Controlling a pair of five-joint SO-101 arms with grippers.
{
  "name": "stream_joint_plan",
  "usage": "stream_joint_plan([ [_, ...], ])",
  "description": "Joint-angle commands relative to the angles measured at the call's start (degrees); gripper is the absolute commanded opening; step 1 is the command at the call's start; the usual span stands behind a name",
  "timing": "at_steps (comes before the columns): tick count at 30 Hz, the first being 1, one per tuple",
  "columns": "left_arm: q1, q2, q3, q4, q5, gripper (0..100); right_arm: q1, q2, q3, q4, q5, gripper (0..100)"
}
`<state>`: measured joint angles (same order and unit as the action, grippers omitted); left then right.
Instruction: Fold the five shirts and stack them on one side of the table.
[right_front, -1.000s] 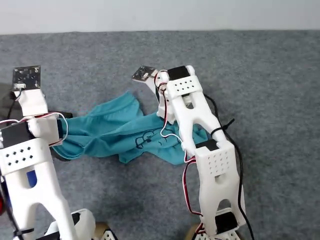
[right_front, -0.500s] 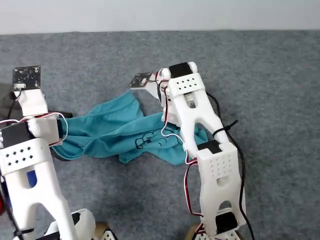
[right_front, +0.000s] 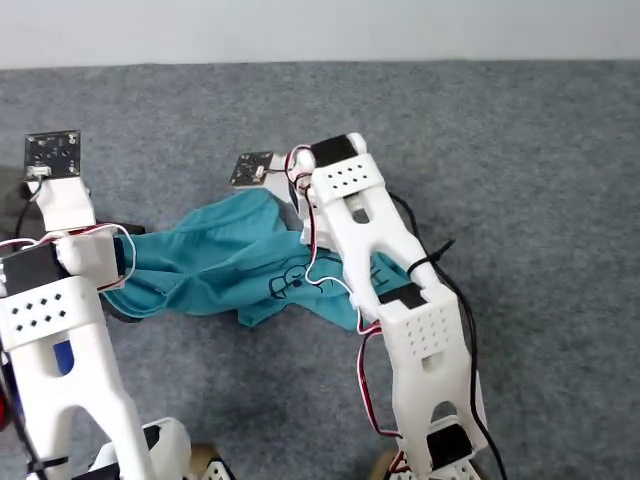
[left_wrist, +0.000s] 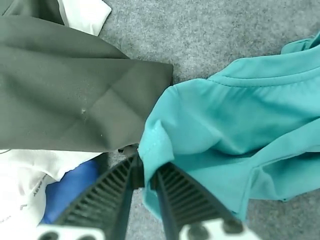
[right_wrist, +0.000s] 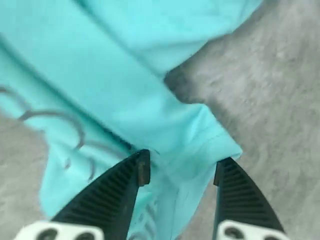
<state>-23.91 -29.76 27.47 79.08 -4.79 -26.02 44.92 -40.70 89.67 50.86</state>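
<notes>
Left gripper pinching the teal shirt by its edge — my spread right gripper must bite deep, then pull flat.

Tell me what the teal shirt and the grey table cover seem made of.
Teal shirt: thin, smooth knit, probably jersey; it drapes in soft folds, with a stitched hem. Grey table cover: likely felt or low carpet; matte, speckled, fuzzy.

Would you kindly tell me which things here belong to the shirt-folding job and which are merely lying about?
Job in hand:
teal shirt, pinched by the left gripper
right gripper, open over the shirt's edge
dark folded garment
white garment
blue garment

Lying about:
grey table cover
</notes>
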Motion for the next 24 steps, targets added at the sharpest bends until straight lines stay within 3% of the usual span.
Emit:
stream_joint_plan([
  [1,0.0,-1.8,-0.3,-1.1,0.3,0,0.1,-0.6,-4.2,-3.2,0.4,21.9],
  [16,0.1,-1.4,-0.3,-1.1,0.5,0,0.9,-5.6,-14.1,9.1,0.9,21.9],
  [24,0.1,-1.4,-0.3,-1.1,0.5,0,-0.7,-1.7,-13.9,9.7,3.3,22.1],
])
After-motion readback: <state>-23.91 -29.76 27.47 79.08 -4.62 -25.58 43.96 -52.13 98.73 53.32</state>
